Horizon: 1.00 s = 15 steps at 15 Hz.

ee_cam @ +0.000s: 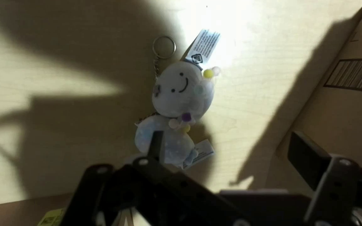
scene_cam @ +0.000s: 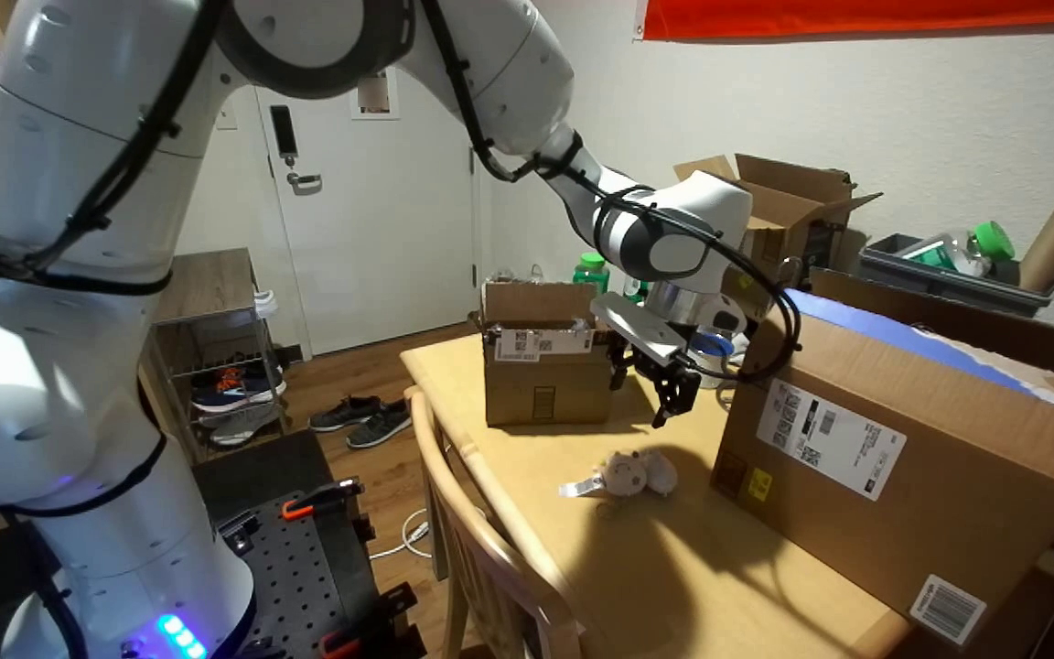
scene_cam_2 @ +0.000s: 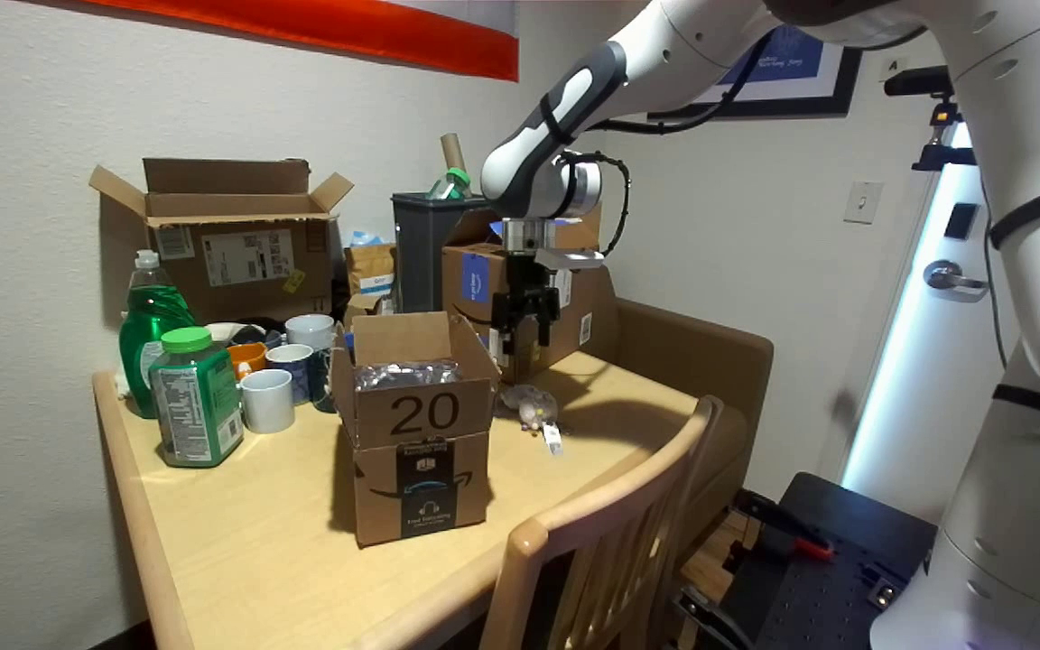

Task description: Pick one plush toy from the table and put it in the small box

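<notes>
The pale grey-white plush toy (ee_cam: 179,147), lightly speckled, lies on the tan table (scene_cam: 527,499) against a round white toy (ee_cam: 178,91) with a smiling face. In an exterior view the plush toy (scene_cam: 661,471) is behind the round toy. The small box (scene_cam: 541,394) stands open near them; it also shows in an exterior view (scene_cam_2: 425,424) with clear plastic inside, and at the right of the wrist view (ee_cam: 335,106). My gripper (scene_cam: 639,401) is open and empty above the table, between box and big carton. In the wrist view one finger overlaps the plush toy.
A big labelled carton (scene_cam: 911,503) stands on the gripper's far side from the small box. A wide-flapped carton (scene_cam_2: 249,262), mugs (scene_cam_2: 267,400) and green bottles (scene_cam_2: 197,397) stand behind. A chair (scene_cam: 477,540) is at the table edge. A grey bin (scene_cam_2: 419,257) is by the wall.
</notes>
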Tool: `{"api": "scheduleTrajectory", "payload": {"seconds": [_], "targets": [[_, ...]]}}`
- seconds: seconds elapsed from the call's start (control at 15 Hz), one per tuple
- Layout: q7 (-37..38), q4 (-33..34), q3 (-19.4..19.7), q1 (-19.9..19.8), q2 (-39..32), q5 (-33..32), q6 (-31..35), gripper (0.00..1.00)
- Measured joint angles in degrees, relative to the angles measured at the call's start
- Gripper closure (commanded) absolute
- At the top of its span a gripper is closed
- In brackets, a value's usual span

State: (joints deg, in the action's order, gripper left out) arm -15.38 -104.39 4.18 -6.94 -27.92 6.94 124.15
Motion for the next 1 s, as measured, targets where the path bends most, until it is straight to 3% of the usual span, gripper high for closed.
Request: {"api": "scheduleTrajectory", "payload": {"seconds": [1.0], "targets": [[-0.05,1.99,-0.77,-1.61,-5.69,0.0,0.0,0.0]]}}
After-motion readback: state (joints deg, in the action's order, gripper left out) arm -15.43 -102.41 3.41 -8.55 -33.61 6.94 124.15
